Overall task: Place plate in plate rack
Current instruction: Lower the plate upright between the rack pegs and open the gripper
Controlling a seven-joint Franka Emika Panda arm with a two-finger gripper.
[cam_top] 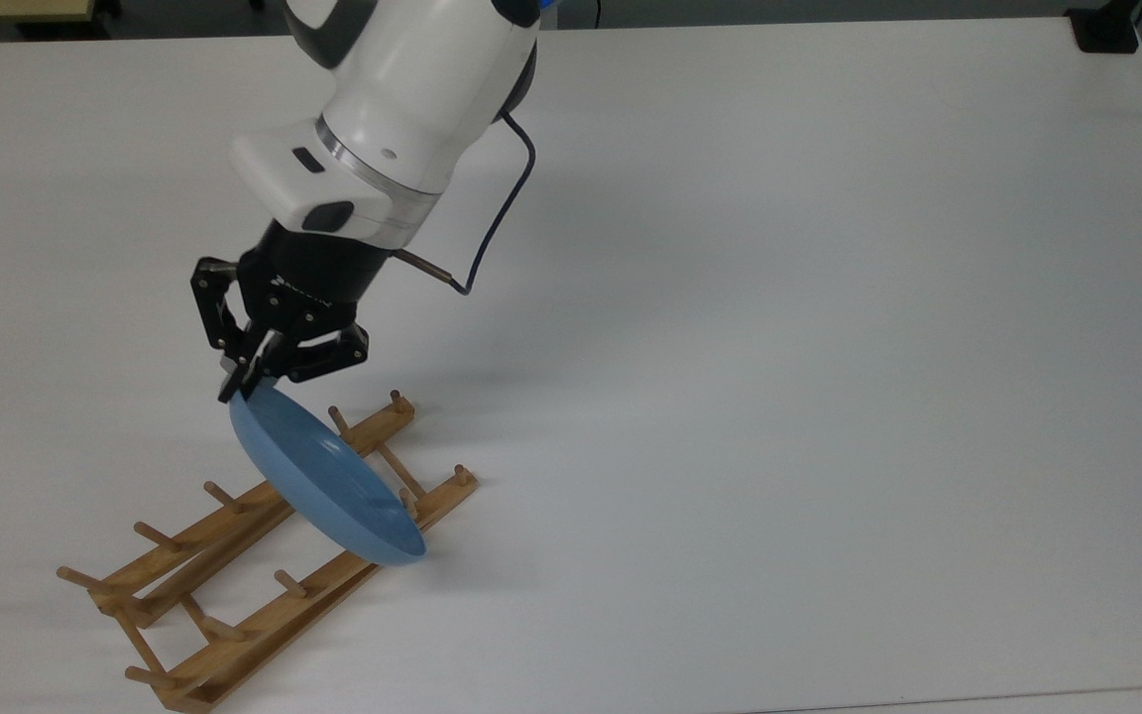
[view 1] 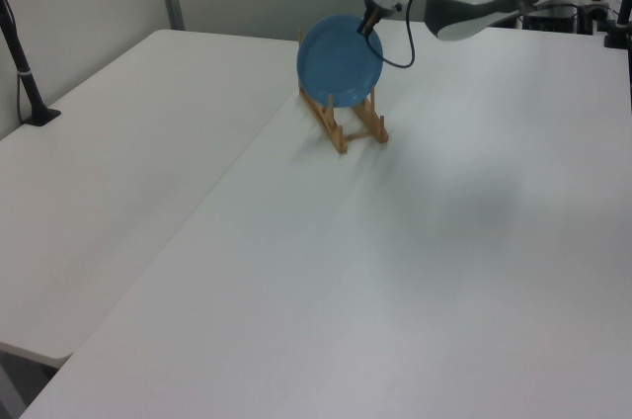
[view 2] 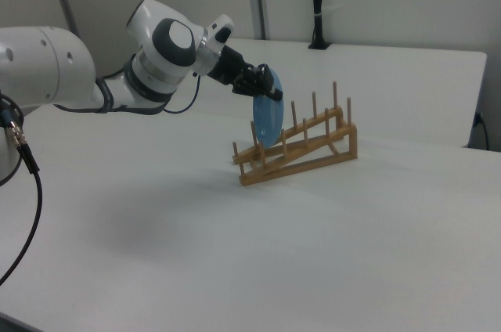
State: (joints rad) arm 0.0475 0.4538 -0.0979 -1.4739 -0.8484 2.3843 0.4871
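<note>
The light-blue plate (cam_top: 328,488) (view 1: 340,60) (view 2: 268,117) stands on edge, tilted, down among the pegs at the right end of the wooden plate rack (cam_top: 234,585) (view 1: 346,123) (view 2: 301,152) in the top view. My black gripper (cam_top: 242,389) (view 1: 366,26) (view 2: 269,90) is shut on the plate's upper rim. The plate's lower edge sits low between the two rails; whether it touches them is hard to tell.
The rack lies on a white table (cam_top: 779,347), near the top view's lower-left corner. A cable (cam_top: 497,218) loops off the wrist. A black clamp (cam_top: 1104,30) sits at the table's far right corner, and a black post (view 1: 25,73) stands at the left view's left.
</note>
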